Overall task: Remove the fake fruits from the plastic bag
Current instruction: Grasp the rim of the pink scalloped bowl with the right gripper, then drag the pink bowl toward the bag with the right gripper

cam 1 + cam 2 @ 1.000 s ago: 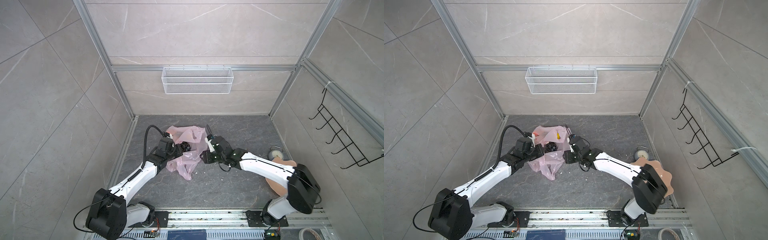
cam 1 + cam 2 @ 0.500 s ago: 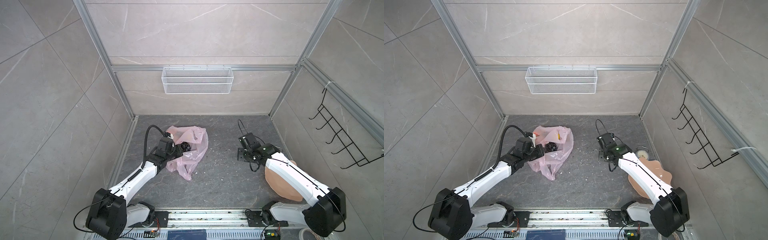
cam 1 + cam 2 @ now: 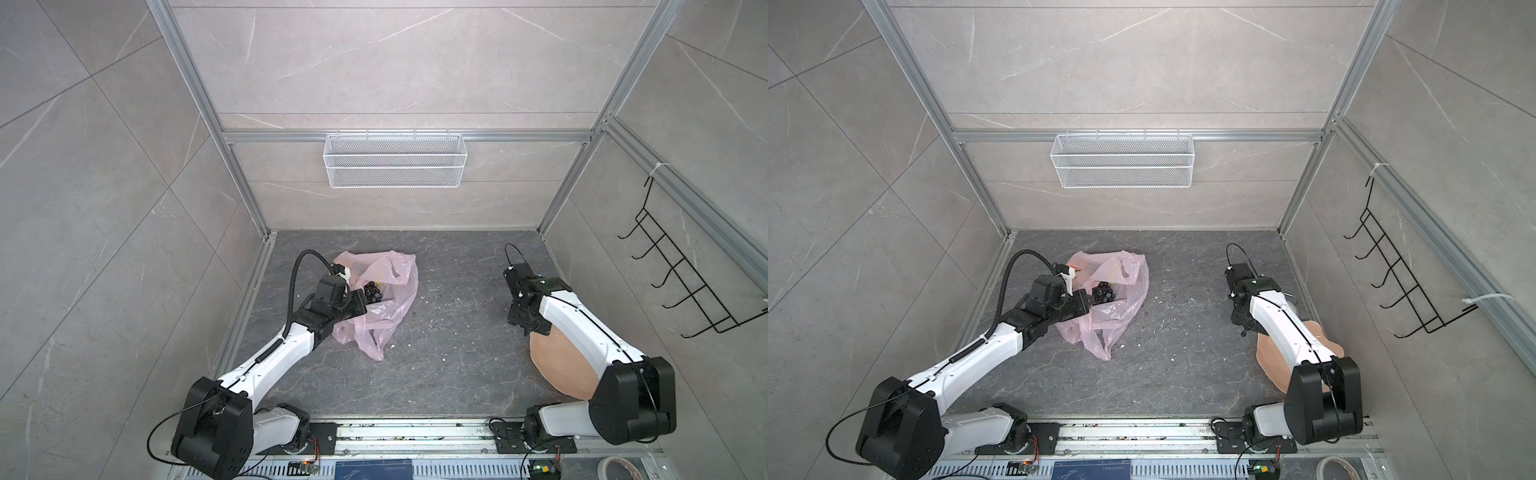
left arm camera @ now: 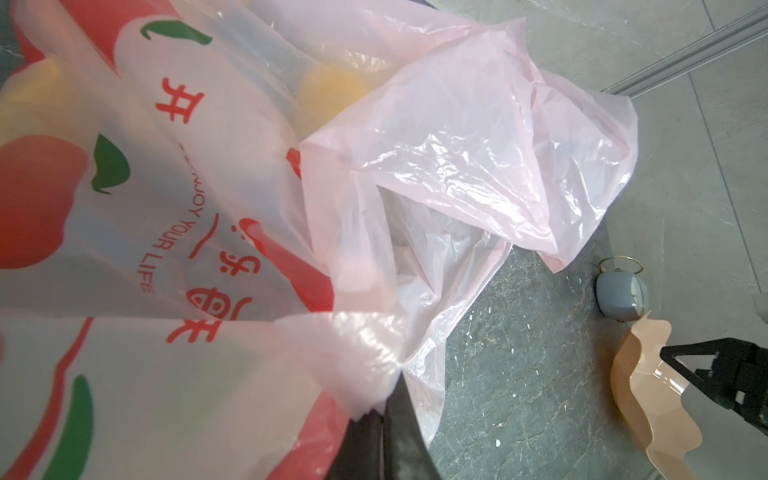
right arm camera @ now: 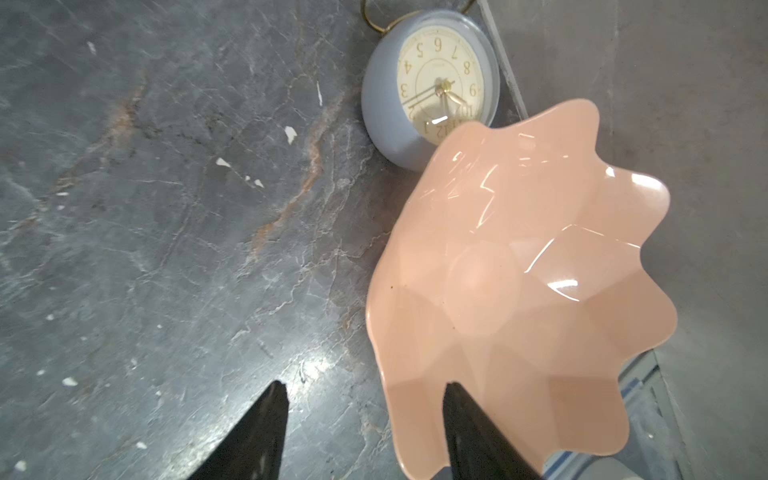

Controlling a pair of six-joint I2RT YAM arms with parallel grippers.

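Worktop (image 3: 449, 340): dark grey marble with scattered white flecks, filling the lower middle of both top views

White wire basket (image 3: 395, 160): hung on the back wall, upper centre of frame; its mesh sides and floor can be seen right through

Plastic bag (image 3: 395, 282) (image 3: 1125, 286): lies on the worktop left of centre in both top views, mouth gaping upward by the left arm
- Contents: a dark purple-black grape bunch (image 3: 372, 291) sits low in the opening, just beside the left hand (image 3: 358, 305) (image 4: 390, 399)
- In the left wrist view a yellow-orange round piece (image 4: 332, 83) shows blurred through the film; the other fruits cannot be told apart
- Look: thin, crinkly, translucent pale pink film with glossy creases
- Print: red characters, "ENJOY YOUR LIFE", and red fruit shapes with green leaves
- In the top views a loop handle trails toward the lower edge of frame

Peach scalloped plate (image 3: 557, 365) (image 5: 519, 291): right side of frame, flat on the worktop and partly under the right arm; the glossy faceted inside is in plain view

Left hand: fingers together, clamped on a bunched fold of the bag's rim

Right hand (image 5: 365, 399): fingers apart, one over the plate's rim and one over marble; well apart from the bag

Blue-grey alarm clock (image 5: 428, 83): just beside the plate; cream dial, gold numerals
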